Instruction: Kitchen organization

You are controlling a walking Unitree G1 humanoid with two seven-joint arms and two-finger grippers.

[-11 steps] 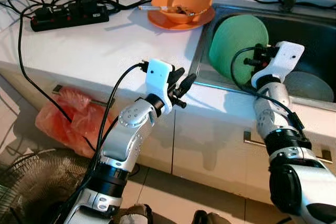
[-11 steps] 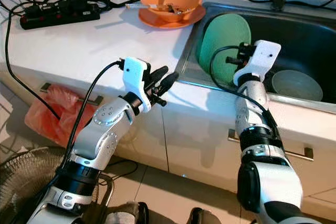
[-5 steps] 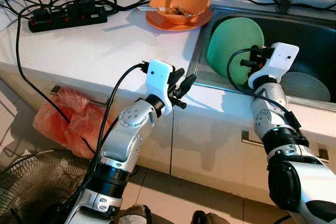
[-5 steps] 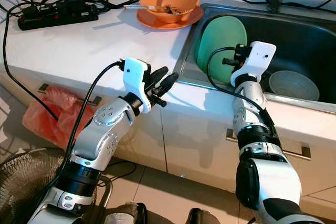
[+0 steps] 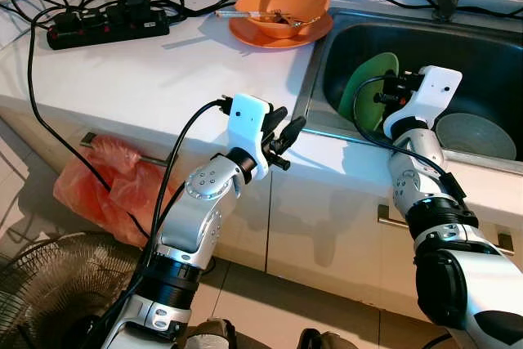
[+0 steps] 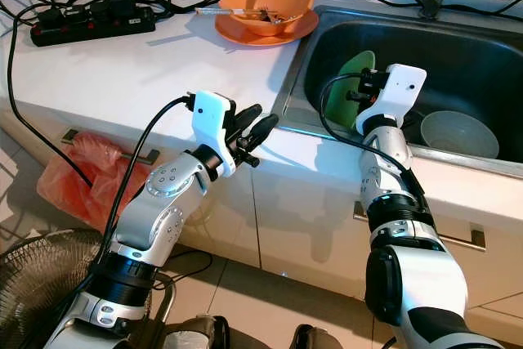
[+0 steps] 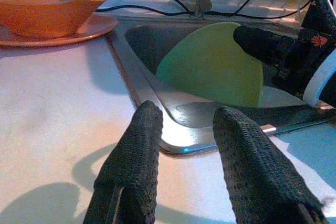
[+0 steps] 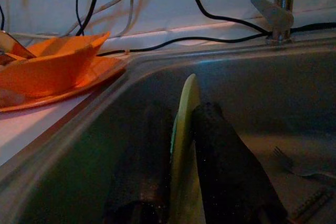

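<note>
Green plate point(image 5: 365, 91) turned edge-on, pinched by right gripper point(image 8: 181, 150) fingers point(image 8: 223, 166)

Sink point(image 5: 490, 63): brushed stainless steel, dull sheen, brighter glare along the front rim. Tap point(image 8: 278, 11): polished metal.

Green plate point(image 5: 366, 91): smooth matt plastic, thin pale edge in the right wrist view.

Right gripper point(image 8: 181, 182): black fingers, finely textured rubbery pads either side of the plate's edge.

Left gripper point(image 7: 184, 150): the same knurled black pads; wrist housing in glossy white plastic.

Counter point(image 5: 147, 79): smooth white, slight gloss.

Orange bowl point(image 5: 282, 6) on an orange plate point(image 5: 245, 33), counter's 1 o'clock: smooth plastic, soft shine.

Pale bowl point(image 5: 478, 132) in the sink: glossy, looks glazed.

Bag point(image 5: 110, 181) below the counter: thin crinkled red plastic.

Arms: satin silver metal.
</note>
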